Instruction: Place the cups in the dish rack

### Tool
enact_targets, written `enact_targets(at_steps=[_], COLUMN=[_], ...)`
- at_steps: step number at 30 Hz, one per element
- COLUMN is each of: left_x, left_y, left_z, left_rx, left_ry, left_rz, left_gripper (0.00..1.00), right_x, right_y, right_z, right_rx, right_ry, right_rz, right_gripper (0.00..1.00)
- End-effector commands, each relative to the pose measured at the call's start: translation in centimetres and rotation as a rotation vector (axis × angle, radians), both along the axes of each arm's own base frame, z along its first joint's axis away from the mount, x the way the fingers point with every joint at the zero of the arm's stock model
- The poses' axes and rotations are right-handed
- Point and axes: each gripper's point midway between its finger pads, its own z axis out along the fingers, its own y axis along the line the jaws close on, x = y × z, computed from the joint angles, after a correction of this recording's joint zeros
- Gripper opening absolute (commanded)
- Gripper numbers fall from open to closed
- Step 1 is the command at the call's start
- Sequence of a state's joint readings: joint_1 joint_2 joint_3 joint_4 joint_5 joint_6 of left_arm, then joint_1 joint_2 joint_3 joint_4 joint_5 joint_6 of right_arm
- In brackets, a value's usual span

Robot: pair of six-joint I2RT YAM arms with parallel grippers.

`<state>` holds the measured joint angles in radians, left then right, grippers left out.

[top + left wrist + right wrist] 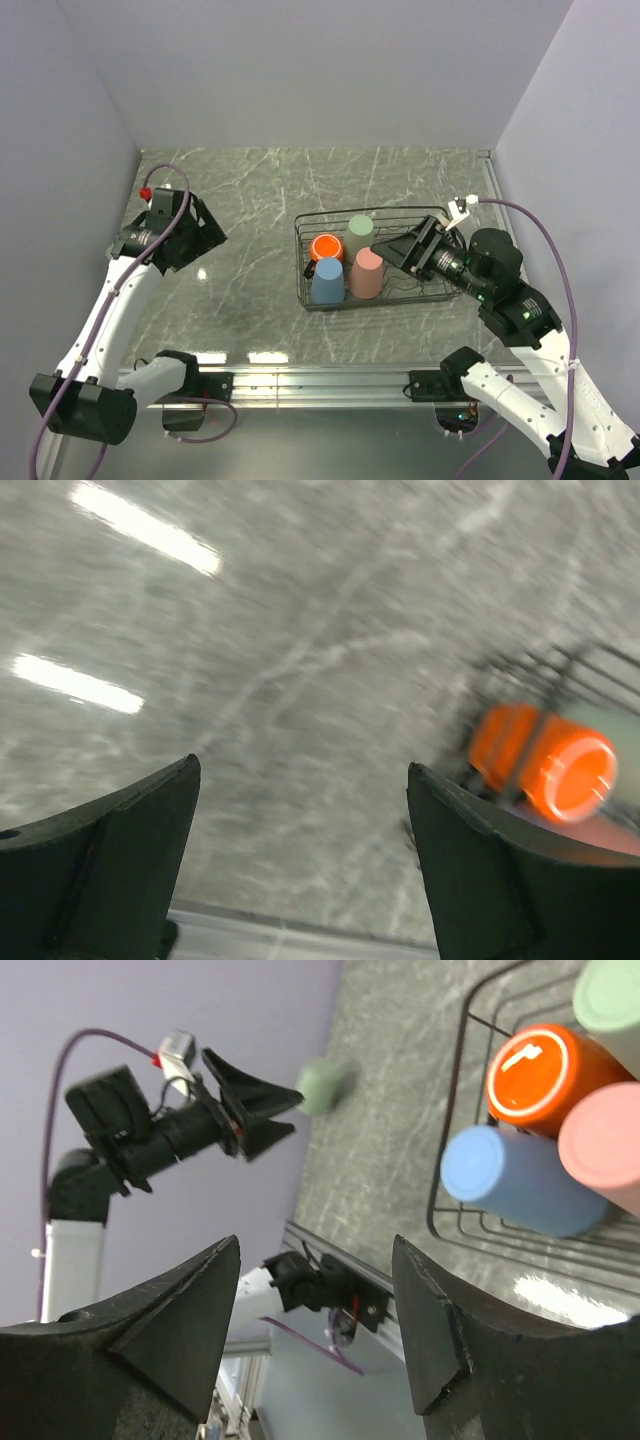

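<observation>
Right tool (pixel 388 252): fingers spread wide with nothing between them, hanging over the right half of the dish rack (pixel 400 212).
Left tool (pixel 300 780): also wide apart and empty, out over bare desk (pixel 250 190) well off at the rack's 9 o'clock. Its wrist view is smeared.
Loaded cups: four stand on end in the rack's left half. The orange mug (pixel 326 247) and pale green cup (pixel 360 227) are in the far row, the blue cup (pixel 326 281) and pink cup (pixel 366 273) in the near row.
Unplaced cup: my right wrist view shows a pale green blur (pixel 323 1085) just off the left arm's fingertips. It is too soft for me to tell whether it sits on the desk, and the top view does not show it.
Key relation: if that blur is a cup, I judge the left arm far nearer, with the rack at its 3 o'clock.
Rack axis: long side runs 9 to 3.
Free room: the right half, under the right arm, which I'd pull back toward 4 o'clock.
</observation>
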<state>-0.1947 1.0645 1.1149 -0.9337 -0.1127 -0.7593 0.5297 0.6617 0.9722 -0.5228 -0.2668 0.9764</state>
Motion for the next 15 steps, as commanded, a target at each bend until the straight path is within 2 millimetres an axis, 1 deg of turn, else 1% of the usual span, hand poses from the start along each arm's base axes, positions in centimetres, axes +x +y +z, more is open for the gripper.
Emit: enact_targets(at_steps=[1,2,3,4,5,6,7,8,9,10,11,12,13,14,15], left_x=[1.0,1.4,2.0,2.6,3.4,3.8,4.5,5.0,5.7,6.4,6.9,7.6,8.2,8.5,9.1], left_y=[3.7,4.1,4.7,5.1,5.4,5.9,6.2,6.7,7.3,8.3,9.4,10.0,10.5,11.8,12.4], left_z=[-0.1,0.1,1.0,1.0,2.2,2.7,2.6,3.0,4.4,4.1,4.6,4.6,3.7,3.3,2.2], left_rx=[0.165,0.179,0.205,0.227,0.237,0.266,0.301,0.329,0.358,0.414,0.424,0.429,0.433,0.432,0.440], left_ry=[-0.012,-0.015,-0.041,-0.033,-0.058,-0.064,-0.051,-0.053,-0.079,-0.054,-0.061,-0.066,-0.035,-0.020,0.013], left_rz=[0.086,0.101,0.126,0.128,0.139,0.152,0.143,0.150,0.172,0.183,0.215,0.230,0.223,0.256,0.260], left_gripper=[0.88,0.88,0.88,0.88,0.88,0.88,0.88,0.89,0.90,0.91,0.91,0.91,0.91,0.91,0.91], right_x=[-0.6,-0.7,-0.8,-0.9,-1.0,-1.0,-1.2,-1.2,-1.2,-1.3,-1.7,-1.6,-1.8,-2.1,-2.1], right_y=[-0.1,-0.1,-0.1,0.0,0.0,0.1,0.3,0.5,0.7,0.9,1.3,1.6,1.8,2.0,2.2], right_z=[-0.1,-0.5,-0.5,-0.5,-0.6,-0.6,-0.6,-0.4,-0.5,-0.5,-0.3,-0.4,-0.4,-0.3,-0.7], right_rx=[-0.028,-0.036,-0.036,-0.038,-0.046,-0.047,-0.046,-0.047,-0.049,-0.049,-0.046,-0.048,-0.050,-0.058,-0.071], right_ry=[-0.017,-0.012,-0.013,-0.014,-0.017,-0.018,-0.018,-0.027,-0.026,-0.025,-0.030,-0.024,-0.025,-0.028,-0.016], right_rz=[0.028,0.034,0.041,0.049,0.056,0.063,0.083,0.094,0.110,0.124,0.159,0.176,0.195,0.226,0.239], right_gripper=[0.70,0.70,0.70,0.70,0.70,0.70,0.70,0.70,0.70,0.70,0.70,0.71,0.70,0.71,0.71])
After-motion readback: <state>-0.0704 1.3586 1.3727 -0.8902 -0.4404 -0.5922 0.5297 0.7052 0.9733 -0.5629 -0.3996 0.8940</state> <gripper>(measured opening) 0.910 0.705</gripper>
